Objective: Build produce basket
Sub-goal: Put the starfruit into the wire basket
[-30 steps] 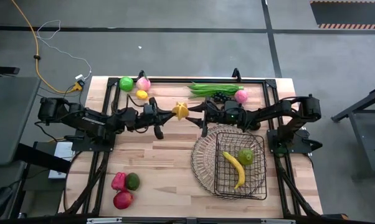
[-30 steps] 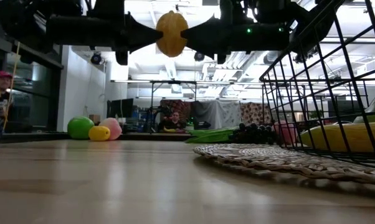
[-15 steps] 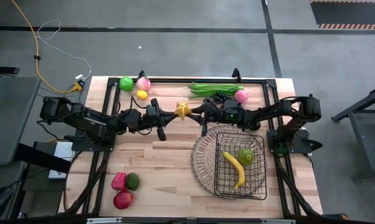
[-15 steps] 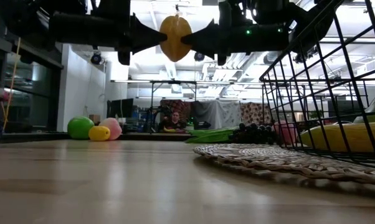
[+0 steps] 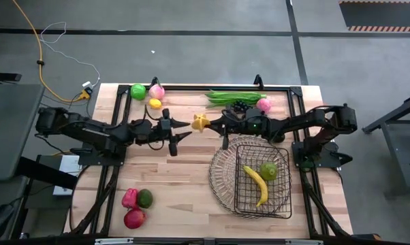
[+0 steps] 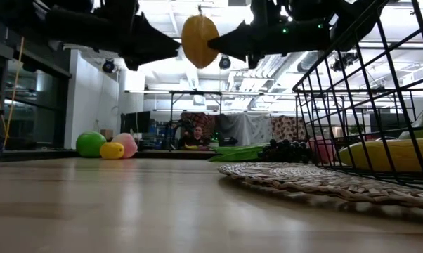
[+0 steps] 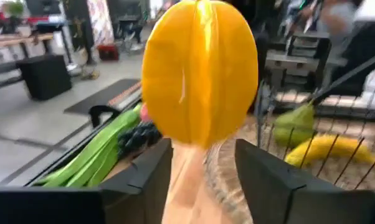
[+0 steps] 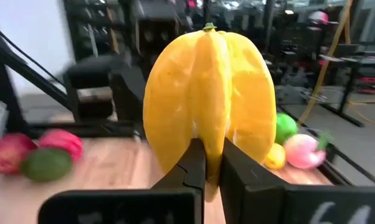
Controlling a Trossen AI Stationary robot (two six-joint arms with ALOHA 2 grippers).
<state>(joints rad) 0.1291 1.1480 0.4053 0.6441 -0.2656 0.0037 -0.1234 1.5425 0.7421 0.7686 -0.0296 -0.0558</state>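
- High view: the starfruit [image 5: 201,122] is held above the counter [image 5: 184,184] by the right gripper [image 5: 211,123]; the wire basket [image 5: 254,178] lies nearer, to its right.
- Left wrist view: the left gripper [image 7: 203,167] jaws are parted, clear of it.
- Right wrist view: the jaws are shut on its ridge.

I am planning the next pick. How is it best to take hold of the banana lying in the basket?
Grip the banana across its narrow middle, coming straight down from above. It lies flat in the deep mesh centre of the basket, with wire walls on every side, so a sideways approach looks blocked. The green pear lies close by, so probably keep the gripper's opening small.
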